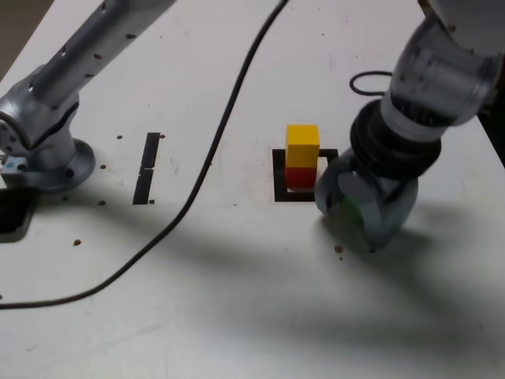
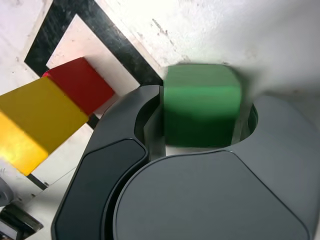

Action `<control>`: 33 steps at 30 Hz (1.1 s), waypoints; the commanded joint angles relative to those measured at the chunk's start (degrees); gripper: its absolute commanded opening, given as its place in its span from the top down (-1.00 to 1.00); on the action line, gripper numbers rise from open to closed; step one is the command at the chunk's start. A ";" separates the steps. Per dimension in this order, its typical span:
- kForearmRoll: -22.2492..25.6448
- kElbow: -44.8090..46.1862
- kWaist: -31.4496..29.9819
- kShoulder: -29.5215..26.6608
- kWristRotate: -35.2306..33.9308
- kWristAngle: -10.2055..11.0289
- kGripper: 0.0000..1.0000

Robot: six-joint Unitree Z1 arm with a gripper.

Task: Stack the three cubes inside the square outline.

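Gripper jaws are flanking the green cube, though whether they are clamping it I cannot tell. It is sitting just right of the square outline, beside the yellow cube stacked on the red cube. Rigid and light, it probably suits gripping on opposite flat faces.

A white table is seen, dotted with small dark specks. A long black cable is laid across it from the top edge down to the exterior view's left. Two short black strips are stuck end to end. A second black cable loop is seen further back
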 commanded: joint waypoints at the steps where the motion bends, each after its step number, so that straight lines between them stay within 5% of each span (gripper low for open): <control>1: 0.06 -0.33 0.16 0.24 0.07 -0.23 -0.35; 8: -0.59 -1.14 0.20 0.81 0.15 -0.46 -0.59; 12: -1.09 -1.57 0.28 0.92 0.15 -0.84 -0.52; 17: -1.37 -1.56 0.46 0.70 -0.10 -1.50 -0.20; 24: -1.76 -0.56 0.55 -0.74 -1.41 -2.89 0.53; 33: -2.00 2.71 0.45 -5.98 -3.60 -2.02 0.67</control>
